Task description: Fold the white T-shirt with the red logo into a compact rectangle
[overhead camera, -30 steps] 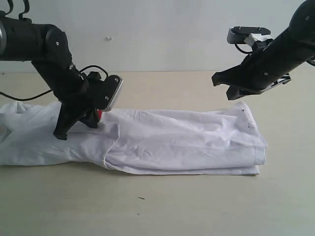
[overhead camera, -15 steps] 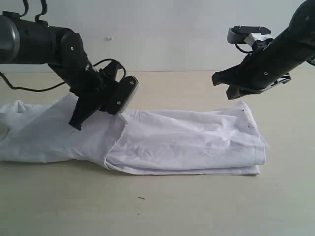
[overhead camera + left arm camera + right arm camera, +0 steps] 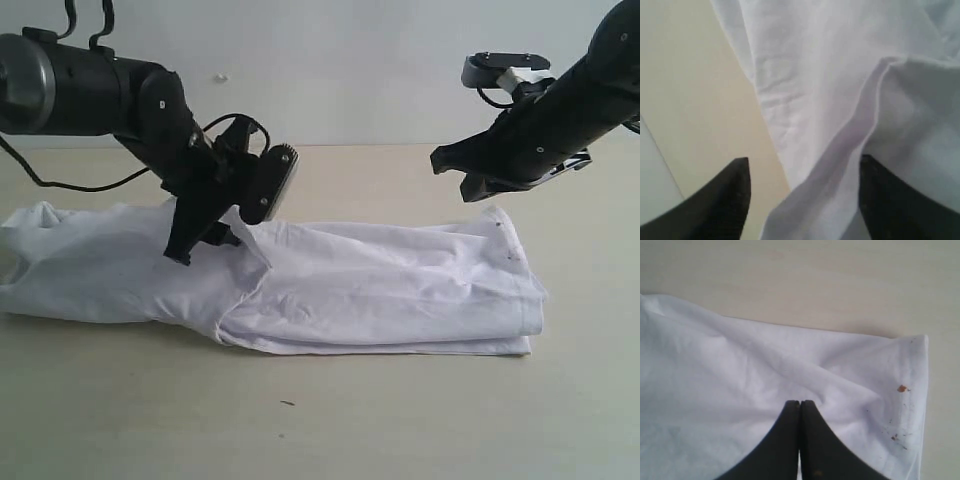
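Toward nine o'clock on the shirt [image 3: 380, 285], left gripper [image 3: 205, 245] hangs released, right gripper [image 3: 800, 404] clenched empty; unheld flap [image 3: 250, 235] could slump crooked

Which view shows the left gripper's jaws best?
Left wrist view: the left gripper stands open, a ridge of the white T-shirt between its fingers. The exterior view shows it side-on, gap unclear; the right wrist view misses it.

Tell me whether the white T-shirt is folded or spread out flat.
Folded: the white T-shirt lies as a long band, stacked layers showing along its near edge.
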Controlling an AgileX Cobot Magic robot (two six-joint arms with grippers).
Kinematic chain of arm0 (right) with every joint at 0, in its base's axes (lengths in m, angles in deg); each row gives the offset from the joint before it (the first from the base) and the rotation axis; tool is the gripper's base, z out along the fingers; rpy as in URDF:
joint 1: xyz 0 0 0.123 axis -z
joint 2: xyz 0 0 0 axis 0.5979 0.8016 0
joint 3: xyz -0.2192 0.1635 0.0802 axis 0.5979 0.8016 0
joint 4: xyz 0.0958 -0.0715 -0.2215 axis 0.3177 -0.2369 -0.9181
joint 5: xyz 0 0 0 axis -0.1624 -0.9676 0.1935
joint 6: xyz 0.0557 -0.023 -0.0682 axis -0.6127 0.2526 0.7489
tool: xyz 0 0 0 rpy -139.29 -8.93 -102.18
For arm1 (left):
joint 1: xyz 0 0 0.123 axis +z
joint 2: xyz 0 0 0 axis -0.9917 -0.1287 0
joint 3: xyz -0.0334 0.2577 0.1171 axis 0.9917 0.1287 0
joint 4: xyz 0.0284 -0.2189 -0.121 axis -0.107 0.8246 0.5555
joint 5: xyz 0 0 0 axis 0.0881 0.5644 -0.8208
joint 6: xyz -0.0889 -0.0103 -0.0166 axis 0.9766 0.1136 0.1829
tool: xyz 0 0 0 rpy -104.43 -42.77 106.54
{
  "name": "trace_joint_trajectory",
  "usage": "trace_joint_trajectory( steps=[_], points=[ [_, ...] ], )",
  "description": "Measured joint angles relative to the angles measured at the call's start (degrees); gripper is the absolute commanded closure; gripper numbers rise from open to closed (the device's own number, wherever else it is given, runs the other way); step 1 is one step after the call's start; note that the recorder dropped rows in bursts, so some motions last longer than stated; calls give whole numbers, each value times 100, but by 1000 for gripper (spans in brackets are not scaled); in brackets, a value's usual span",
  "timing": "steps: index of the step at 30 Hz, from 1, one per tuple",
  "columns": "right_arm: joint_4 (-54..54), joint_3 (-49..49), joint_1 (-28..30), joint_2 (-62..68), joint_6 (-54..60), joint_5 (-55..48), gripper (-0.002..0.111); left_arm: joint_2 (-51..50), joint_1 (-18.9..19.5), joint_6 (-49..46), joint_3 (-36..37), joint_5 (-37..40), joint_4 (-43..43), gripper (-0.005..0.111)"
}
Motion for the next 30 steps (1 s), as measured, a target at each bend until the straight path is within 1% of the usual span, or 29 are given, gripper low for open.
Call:
trace_joint_trajectory(
  steps=[5,7,12,13,14,16,17,19,20,22,23,24,25,27,30],
  points=[
    [0,0,0,0,0,-13,108,184,79,615,0,-41,0,45],
    [0,0,0,0,0,-49,108,321,149,894,0,-95,0,49],
    [0,0,0,0,10,-104,108,647,397,1887,0,-129,0,78],
    [0,0,0,0,10,-106,108,698,460,2040,0,-100,23,82],
    [0,0,0,0,10,-116,108,740,508,2143,0,-33,93,84],
    [0,0,0,0,10,-143,108,766,606,2168,0,308,227,79],
    [0,0,0,0,10,-143,108,766,619,2104,0,498,282,72],
    [12,0,0,0,10,-178,108,746,625,1850,0,903,419,55],
    [12,0,0,0,10,-193,108,731,625,1760,0,991,537,41],
    [12,0,0,0,10,-245,108,699,625,1567,0,994,962,25],
    [12,0,0,0,10,-258,108,699,625,1496,0,916,1173,21],
    [12,0,0,0,10,-270,108,696,612,1451,0,803,1481,21],
    [12,0,0,0,10,-283,108,696,597,1372,0,495,1808,22],
    [12,0,0,0,10,-297,108,686,573,1337,0,199,1960,25],
    [12,0,0,0,10,-297,108,659,562,1323,0,-33,1957,35]
  ],
)
